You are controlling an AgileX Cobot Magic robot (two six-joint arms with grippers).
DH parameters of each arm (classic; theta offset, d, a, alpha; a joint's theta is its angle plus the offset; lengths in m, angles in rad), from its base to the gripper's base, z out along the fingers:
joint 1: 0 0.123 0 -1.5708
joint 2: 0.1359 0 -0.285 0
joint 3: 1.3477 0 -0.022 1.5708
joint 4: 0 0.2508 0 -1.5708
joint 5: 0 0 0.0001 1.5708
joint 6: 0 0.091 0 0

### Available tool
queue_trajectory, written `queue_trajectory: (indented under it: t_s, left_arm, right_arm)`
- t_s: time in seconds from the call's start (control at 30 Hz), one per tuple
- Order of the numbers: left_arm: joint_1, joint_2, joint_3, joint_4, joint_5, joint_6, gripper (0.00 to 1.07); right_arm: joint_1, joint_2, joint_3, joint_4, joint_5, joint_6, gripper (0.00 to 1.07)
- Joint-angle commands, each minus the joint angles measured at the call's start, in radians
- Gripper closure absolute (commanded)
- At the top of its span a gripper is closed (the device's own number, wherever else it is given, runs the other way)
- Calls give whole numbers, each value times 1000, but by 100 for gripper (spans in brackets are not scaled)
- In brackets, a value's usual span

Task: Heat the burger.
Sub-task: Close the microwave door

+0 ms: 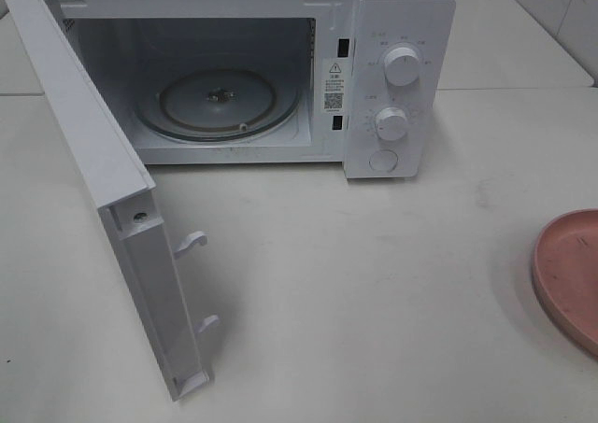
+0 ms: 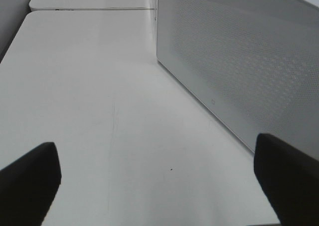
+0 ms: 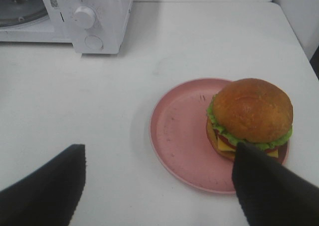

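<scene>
Two hands stand wide and empty. The right hand (image 3: pixel 159 186) hovers above the burger (image 3: pixel 250 117), which sits toward one edge of the pink plate (image 3: pixel 182 131) on the bench (image 1: pixel 374 292), well apart from the microwave (image 1: pixel 392 77); the approach suggests a pickup. The left hand (image 2: pixel 159 181) waits beside the door (image 1: pixel 103 190), already swung open. The glass turntable (image 1: pixel 220 105) lies bare, and nothing blocks the path.
</scene>
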Motion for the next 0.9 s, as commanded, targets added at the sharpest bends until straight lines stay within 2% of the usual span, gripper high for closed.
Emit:
queue_trajectory:
  t_s: [0.03, 0.9]
  left_arm:
    - [1, -21, 6, -8, -8, -8, 9]
    - [1, -21, 6, -8, -8, -8, 9]
  right_arm:
    - [-8, -26, 3, 5, 2, 7, 33]
    - [-8, -26, 3, 5, 2, 7, 35]
